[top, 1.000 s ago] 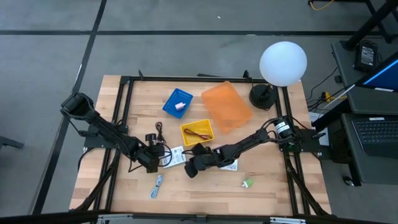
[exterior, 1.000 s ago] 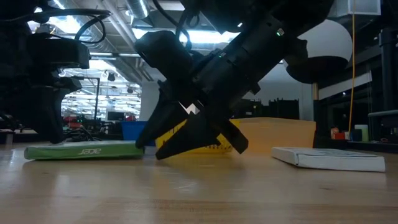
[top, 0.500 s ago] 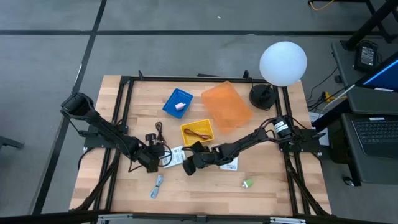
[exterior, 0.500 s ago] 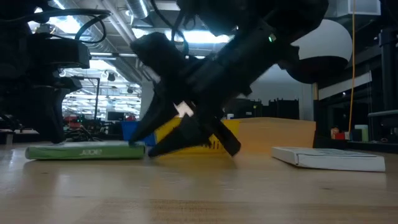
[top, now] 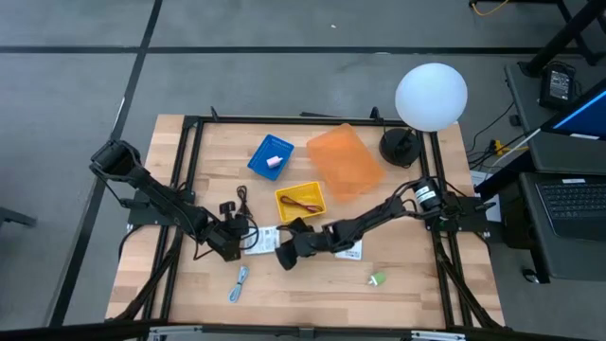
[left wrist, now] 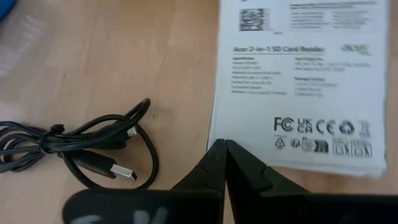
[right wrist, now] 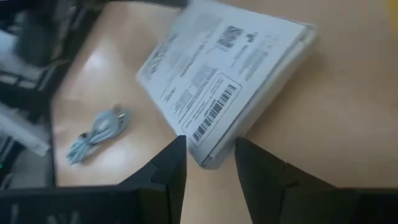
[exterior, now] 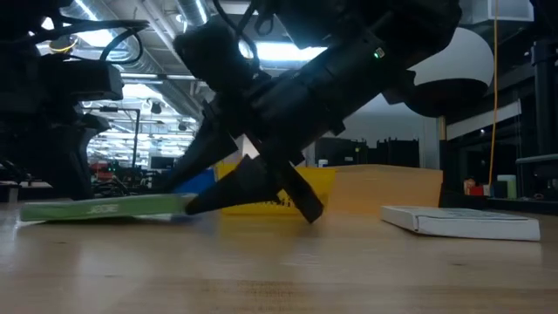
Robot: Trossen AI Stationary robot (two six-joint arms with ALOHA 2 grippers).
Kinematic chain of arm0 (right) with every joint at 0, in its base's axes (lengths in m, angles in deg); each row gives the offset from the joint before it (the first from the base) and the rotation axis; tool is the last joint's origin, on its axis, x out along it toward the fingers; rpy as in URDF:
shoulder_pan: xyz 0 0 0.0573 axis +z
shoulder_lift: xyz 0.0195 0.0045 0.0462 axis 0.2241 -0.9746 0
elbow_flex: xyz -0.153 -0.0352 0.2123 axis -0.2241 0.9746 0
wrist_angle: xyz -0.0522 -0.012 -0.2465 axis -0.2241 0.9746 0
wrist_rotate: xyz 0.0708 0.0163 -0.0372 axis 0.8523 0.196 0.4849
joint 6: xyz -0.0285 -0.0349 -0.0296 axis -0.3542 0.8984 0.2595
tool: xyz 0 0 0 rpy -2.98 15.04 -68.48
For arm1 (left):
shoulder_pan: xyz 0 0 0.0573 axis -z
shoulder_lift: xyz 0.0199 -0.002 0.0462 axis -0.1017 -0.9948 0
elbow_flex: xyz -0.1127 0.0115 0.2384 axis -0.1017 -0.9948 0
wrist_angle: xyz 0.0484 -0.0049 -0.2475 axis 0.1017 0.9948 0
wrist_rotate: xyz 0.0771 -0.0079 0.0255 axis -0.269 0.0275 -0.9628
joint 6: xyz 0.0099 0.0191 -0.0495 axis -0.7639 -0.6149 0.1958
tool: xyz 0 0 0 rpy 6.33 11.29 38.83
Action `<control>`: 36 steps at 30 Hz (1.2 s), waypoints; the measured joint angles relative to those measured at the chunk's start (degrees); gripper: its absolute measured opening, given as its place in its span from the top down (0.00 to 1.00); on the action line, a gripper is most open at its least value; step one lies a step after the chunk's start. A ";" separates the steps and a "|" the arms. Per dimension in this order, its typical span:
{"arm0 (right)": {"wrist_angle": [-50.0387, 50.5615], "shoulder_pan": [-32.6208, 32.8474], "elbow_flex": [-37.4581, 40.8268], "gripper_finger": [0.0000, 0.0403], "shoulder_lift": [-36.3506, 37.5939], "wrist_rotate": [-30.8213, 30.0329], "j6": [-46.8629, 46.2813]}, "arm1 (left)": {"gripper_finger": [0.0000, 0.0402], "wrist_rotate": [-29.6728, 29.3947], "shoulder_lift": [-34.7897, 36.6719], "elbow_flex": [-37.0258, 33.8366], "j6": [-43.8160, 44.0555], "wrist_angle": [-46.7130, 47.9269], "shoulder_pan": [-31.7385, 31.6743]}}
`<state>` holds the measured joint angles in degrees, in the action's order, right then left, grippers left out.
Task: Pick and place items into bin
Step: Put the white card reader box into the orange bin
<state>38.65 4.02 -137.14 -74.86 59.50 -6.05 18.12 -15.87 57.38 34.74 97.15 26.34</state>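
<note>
Right gripper (top: pixel 281 259) shifted slightly toward left arm; white packet (exterior: pixel 100 208) tilted, nudged sideways.

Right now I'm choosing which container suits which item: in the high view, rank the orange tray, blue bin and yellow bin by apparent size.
1. orange tray, clearly largest
2. blue bin and yellow bin: look about alike, so no ranking
</note>
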 joint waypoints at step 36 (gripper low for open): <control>6.54 -0.11 0.30 0.69 3.23 -3.93 8.34 | 0.99 0.44 -0.35 -0.12 1.67 -1.98 -0.09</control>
<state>45.18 3.92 -136.84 -71.63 55.57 2.29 18.56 -16.22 57.26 36.41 95.16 26.26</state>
